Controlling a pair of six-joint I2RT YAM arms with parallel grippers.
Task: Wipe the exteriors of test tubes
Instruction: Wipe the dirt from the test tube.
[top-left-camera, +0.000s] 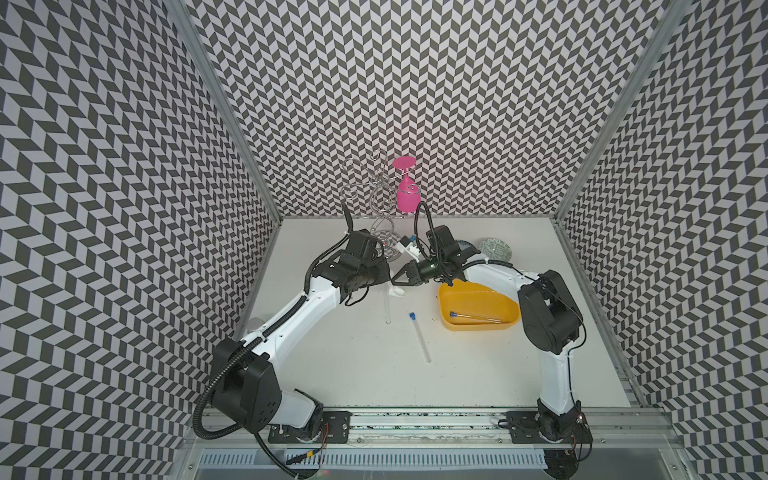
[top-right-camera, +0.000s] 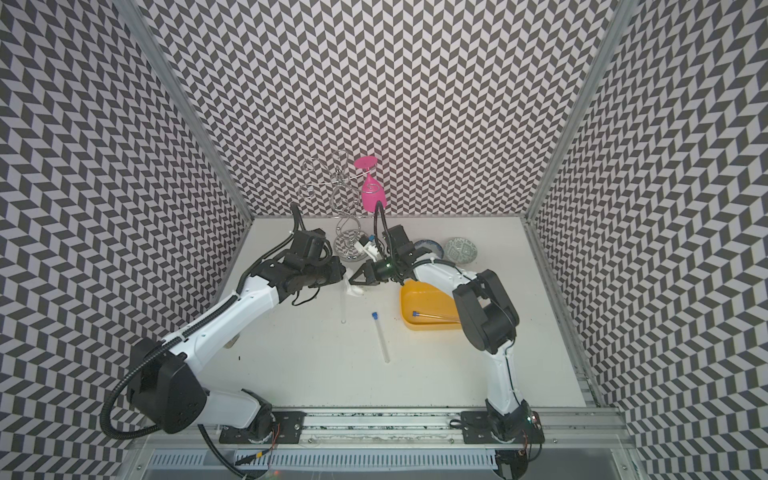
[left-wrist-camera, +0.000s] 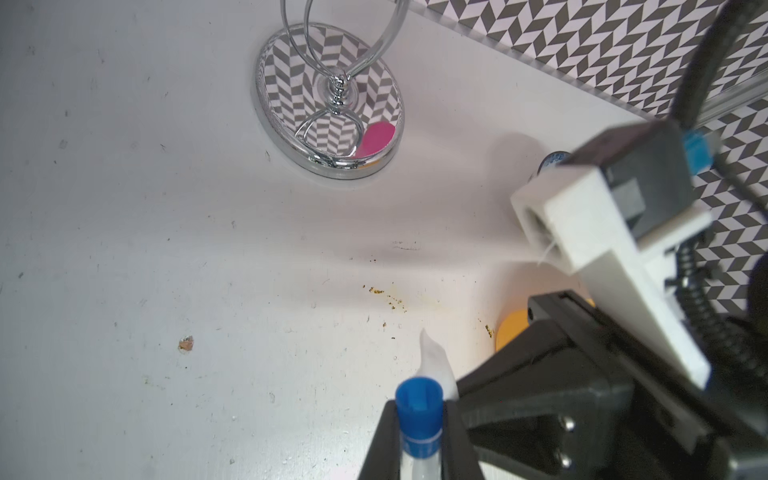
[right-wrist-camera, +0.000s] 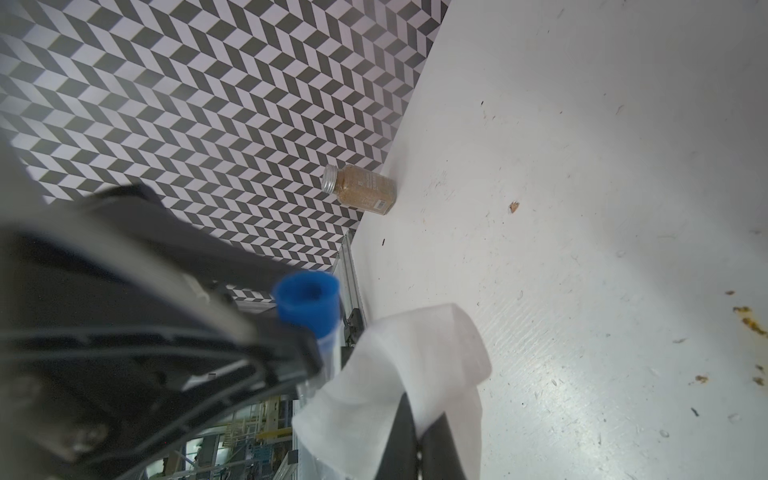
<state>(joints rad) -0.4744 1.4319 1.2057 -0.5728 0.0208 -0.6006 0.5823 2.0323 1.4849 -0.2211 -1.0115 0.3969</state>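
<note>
Though scuffed, white tabletop (top-left-camera: 332, 374), chevron walls (top-left-camera: 415, 83). Beside yellow bin (top-left-camera: 478, 328), loose test tube (top-left-camera: 420, 338); inside, second tube (top-left-camera: 473, 316). Beyond bin, third tube (top-left-camera: 388, 309) clamped by left gripper (left-wrist-camera: 419, 415), tissue (right-wrist-camera: 399, 365) pinched by right gripper (right-wrist-camera: 422, 440).

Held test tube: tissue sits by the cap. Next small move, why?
Probably draw the right gripper and its tissue along the held test tube toward its rounded end: the left gripper clamps it by the blue cap, and most of it extends free beyond the tissue.
</note>
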